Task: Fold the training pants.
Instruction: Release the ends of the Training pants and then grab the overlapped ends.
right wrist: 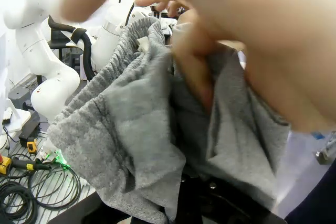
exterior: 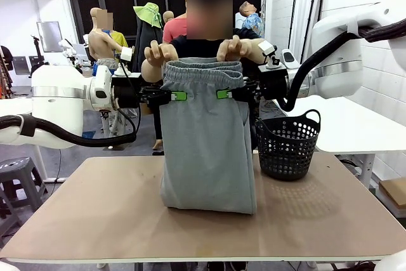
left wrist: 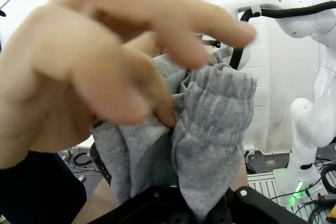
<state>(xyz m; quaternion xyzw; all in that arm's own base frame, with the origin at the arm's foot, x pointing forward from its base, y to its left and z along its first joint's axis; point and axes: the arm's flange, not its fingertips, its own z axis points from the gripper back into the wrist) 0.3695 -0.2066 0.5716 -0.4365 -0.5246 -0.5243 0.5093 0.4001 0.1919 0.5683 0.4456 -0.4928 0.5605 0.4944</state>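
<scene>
Hanging flat over middle of table [exterior: 95,220]: training pants [exterior: 206,150], waistband up, lower end resting on tabletop, probably spread for clean fold. Clamped on waistband sides: left gripper [exterior: 177,96], right gripper [exterior: 223,94]. Pinching top corners: person's hand [exterior: 158,55], second hand [exterior: 236,49]. Near right edge: black basket [exterior: 288,144]. Hidden: leg ends, behind front layer; jaw tips buried in cloth in wrist views.

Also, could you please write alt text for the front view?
The left gripper and the right gripper are shut on the waistband of the grey training pants, which hang down to the table, while a person's hands hold the waistband's top. A black mesh basket stands beside them.
</scene>
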